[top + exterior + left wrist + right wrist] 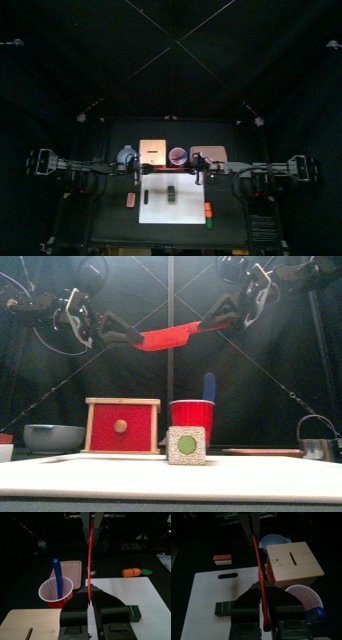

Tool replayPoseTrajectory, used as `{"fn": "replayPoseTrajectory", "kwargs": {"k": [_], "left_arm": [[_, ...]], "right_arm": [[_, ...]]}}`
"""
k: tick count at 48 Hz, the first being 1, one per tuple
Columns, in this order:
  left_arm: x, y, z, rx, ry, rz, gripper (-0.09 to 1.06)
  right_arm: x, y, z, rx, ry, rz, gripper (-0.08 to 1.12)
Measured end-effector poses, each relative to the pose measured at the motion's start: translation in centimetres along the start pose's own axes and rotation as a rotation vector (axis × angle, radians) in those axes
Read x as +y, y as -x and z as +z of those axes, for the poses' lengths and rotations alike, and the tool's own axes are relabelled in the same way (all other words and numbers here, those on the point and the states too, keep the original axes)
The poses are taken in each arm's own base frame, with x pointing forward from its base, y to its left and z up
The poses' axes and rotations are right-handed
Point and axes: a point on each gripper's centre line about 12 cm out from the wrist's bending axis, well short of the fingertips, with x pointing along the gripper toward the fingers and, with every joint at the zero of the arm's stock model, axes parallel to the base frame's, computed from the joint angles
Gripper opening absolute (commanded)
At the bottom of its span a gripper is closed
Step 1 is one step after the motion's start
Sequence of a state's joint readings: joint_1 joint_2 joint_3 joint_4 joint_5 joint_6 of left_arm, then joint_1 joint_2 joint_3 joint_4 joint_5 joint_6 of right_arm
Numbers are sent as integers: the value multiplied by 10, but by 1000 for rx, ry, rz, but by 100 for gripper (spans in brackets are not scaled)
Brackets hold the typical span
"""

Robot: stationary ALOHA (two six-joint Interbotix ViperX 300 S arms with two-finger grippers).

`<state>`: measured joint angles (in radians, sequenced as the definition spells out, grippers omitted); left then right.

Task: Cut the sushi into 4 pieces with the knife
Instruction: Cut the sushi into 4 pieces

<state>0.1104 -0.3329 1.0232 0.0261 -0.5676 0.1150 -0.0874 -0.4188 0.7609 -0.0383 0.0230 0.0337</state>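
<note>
White board (211, 594): sushi lying on its side (green-centred)

The red knife (167, 336) bridges the gap between both pairs of fingers (79, 609). Below them is open air, with the red cup (191, 418), wooden box (123, 426) and sushi roll (186, 444) sitting lower down.

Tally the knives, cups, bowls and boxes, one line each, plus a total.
Knives: 2 (red plastic toy knife, blue plastic toy knife)
Cups: 1 (red plastic cup)
Bowls: 1 (blue-grey bowl)
Boxes: 1 (pale wooden box with red drawer front)
Total: 5
</note>
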Motion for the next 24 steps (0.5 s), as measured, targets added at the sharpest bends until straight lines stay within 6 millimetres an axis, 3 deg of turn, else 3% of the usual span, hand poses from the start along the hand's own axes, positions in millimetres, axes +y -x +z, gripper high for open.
{"fn": "replayPoseTrajectory", "kwargs": {"k": [9,24], "left_arm": [[-5,3,-11,9,10,-14,17],[-31,-3,-38,64,63,-59,17]], "right_arm": [[10,-9,-15,43,-21,27,11],[28,-23,-49,149,-11,73,11]]}}
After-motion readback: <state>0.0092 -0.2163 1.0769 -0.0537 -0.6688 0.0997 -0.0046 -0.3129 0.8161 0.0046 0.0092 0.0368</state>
